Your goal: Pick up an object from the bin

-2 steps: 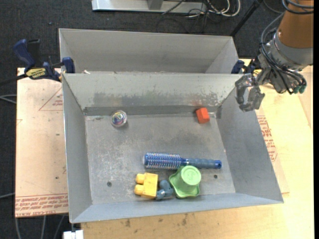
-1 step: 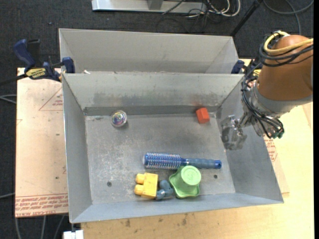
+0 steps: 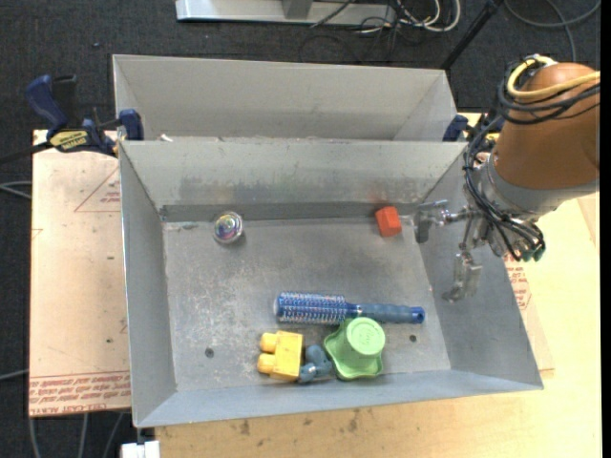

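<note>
Fingers [image 3: 465,277] apart, nothing between them, and that's me hanging over the right-hand sloping wall of the bin [image 3: 286,175], my gripper [image 3: 444,254] up near the back right corner. Closest thing to me is the small orange block [image 3: 387,220], sitting on the floor against the back wall, just to my left and not touching me. Further along that wall, well away, there's a shiny round silver thing [image 3: 227,227]. Down at the front lies a little cluster: a blue hairbrush [image 3: 348,308] lying crosswise, a green round cup [image 3: 358,347] just in front of it, a yellow toy block [image 3: 280,354] to its left, and a small blue-grey piece [image 3: 312,366] tucked between those two.
</note>
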You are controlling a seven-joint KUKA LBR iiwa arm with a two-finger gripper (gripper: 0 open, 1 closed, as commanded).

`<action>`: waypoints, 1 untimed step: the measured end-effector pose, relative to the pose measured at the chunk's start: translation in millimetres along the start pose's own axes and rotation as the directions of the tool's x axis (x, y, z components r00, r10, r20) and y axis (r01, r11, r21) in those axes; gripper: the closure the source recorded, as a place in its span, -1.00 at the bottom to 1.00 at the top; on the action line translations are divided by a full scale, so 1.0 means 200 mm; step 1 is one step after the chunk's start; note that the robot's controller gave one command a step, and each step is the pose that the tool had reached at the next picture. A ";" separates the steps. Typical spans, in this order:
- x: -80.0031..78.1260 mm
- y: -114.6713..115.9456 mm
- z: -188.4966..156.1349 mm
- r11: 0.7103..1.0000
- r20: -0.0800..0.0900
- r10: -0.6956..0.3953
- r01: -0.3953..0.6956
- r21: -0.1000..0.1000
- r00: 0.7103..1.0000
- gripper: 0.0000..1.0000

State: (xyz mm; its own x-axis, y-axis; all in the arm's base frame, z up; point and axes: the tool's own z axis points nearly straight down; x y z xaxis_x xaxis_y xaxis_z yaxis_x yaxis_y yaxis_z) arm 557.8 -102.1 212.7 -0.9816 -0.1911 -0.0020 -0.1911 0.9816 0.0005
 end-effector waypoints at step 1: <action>0.20 0.25 0.72 0.937 -0.003 -0.348 0.348 -0.004 0.937 -1.00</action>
State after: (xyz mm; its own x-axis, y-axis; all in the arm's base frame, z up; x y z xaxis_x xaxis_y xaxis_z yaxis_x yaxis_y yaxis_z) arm 509.7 -59.5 67.7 -0.8535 -0.5211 0.0011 -0.5211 0.8535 0.0037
